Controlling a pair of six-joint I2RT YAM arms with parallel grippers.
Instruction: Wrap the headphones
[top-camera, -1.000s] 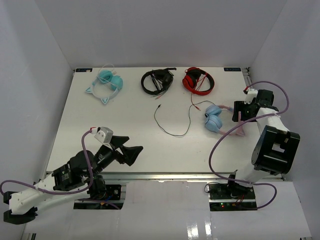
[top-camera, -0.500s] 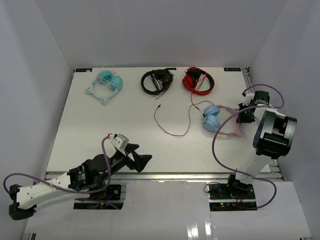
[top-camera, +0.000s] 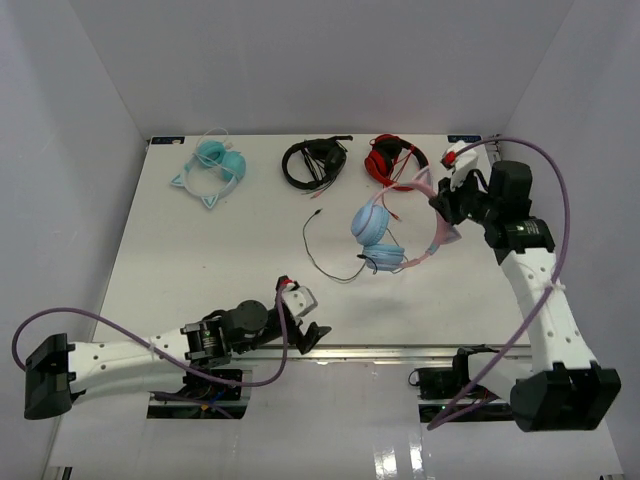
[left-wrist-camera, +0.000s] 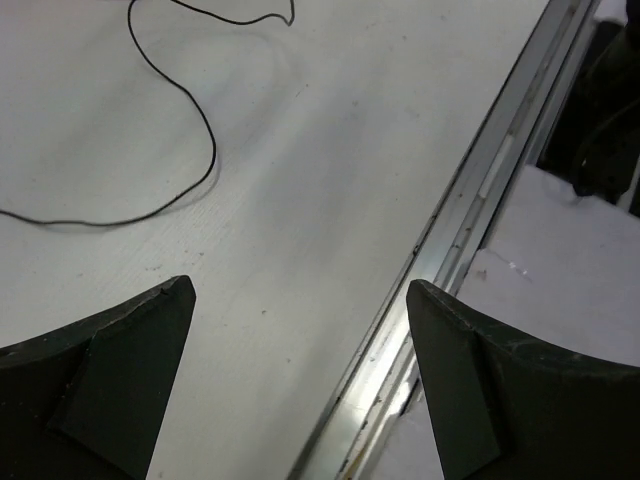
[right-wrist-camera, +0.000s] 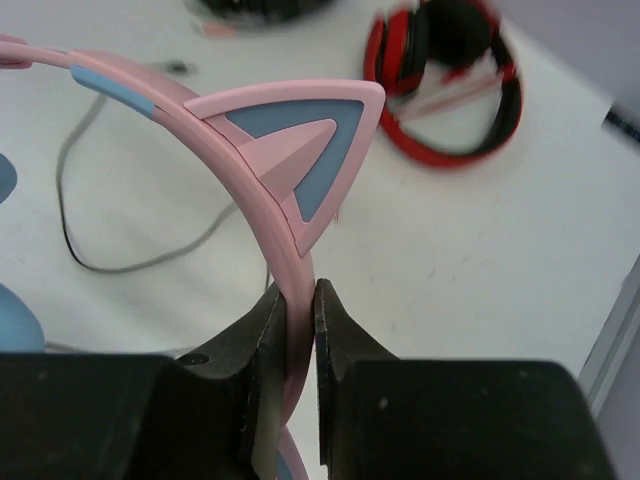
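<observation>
The headphones, with light blue ear cups and a pink headband, hang above the table right of centre. My right gripper is shut on the headband; in the right wrist view its jaws pinch the pink band just below a cat ear. The thin dark cable trails from the cups down onto the table. Low at the front edge, my left gripper is open with nothing in it. Part of the cable lies ahead of it.
Along the back edge lie teal cat-ear headphones, black headphones and red headphones, the red pair also in the right wrist view. The table's metal front rail runs under the left gripper. White walls enclose the table.
The right gripper shut on the pink headband and carried the headphones up and left from the table's right side. The left arm swung right along the front edge.
</observation>
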